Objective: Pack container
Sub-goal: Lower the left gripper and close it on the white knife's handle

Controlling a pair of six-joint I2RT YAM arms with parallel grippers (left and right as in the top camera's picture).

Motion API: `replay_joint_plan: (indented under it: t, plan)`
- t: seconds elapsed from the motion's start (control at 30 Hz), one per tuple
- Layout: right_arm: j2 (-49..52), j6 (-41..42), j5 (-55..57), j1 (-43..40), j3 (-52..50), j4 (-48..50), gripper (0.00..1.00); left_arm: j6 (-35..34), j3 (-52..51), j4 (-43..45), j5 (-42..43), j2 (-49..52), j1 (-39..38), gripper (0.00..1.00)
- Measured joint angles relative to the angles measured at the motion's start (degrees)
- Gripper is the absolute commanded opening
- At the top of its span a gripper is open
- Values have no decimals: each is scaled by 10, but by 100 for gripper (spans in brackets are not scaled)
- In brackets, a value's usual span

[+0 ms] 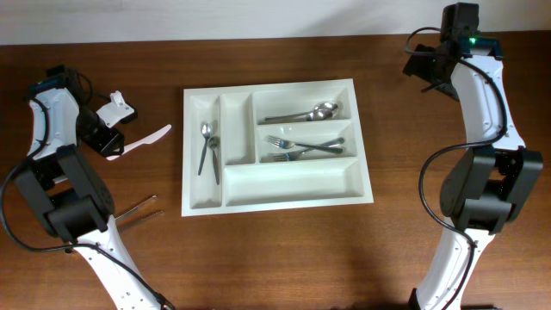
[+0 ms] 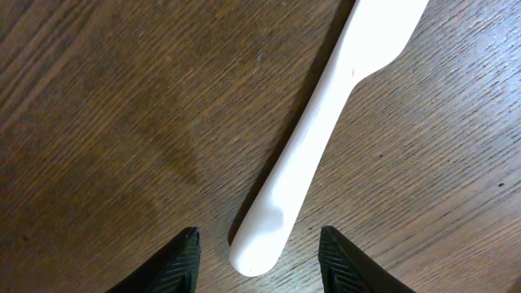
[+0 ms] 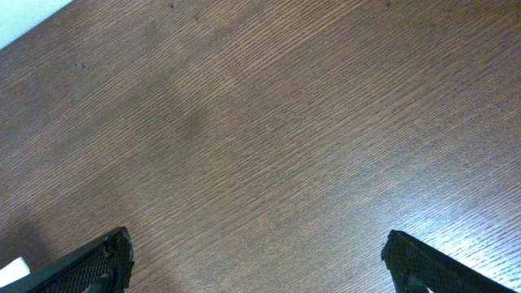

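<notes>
The white cutlery tray [image 1: 293, 186] lies at the table's middle. Two spoons [image 1: 207, 148] lie in its left narrow compartment, spoons [image 1: 312, 112] in the top long one, forks [image 1: 301, 147] in the middle one; the bottom long one is bare. A white plastic knife [image 1: 140, 142] lies on the table left of the tray. My left gripper [image 1: 108, 142] is open, low over the knife's handle end [image 2: 259, 252], a jaw on each side, not touching. My right gripper [image 3: 256, 256] is open and empty over bare wood at the far right.
Two thin metal utensils [image 1: 138, 212] lie on the table near the left arm's base, left of the tray's front corner. The table's back edge runs just behind the right gripper [image 1: 430, 65].
</notes>
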Motion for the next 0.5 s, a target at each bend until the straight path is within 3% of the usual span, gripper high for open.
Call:
replay_joint_plan:
  t: [0.37,0.5]
  plan:
    - [0,0,0,0,0,0,99,10,-47,29,0,-2,0,49]
    - [0,0,0,0,0,0,99,14,-47,34,0,-2,0,40]
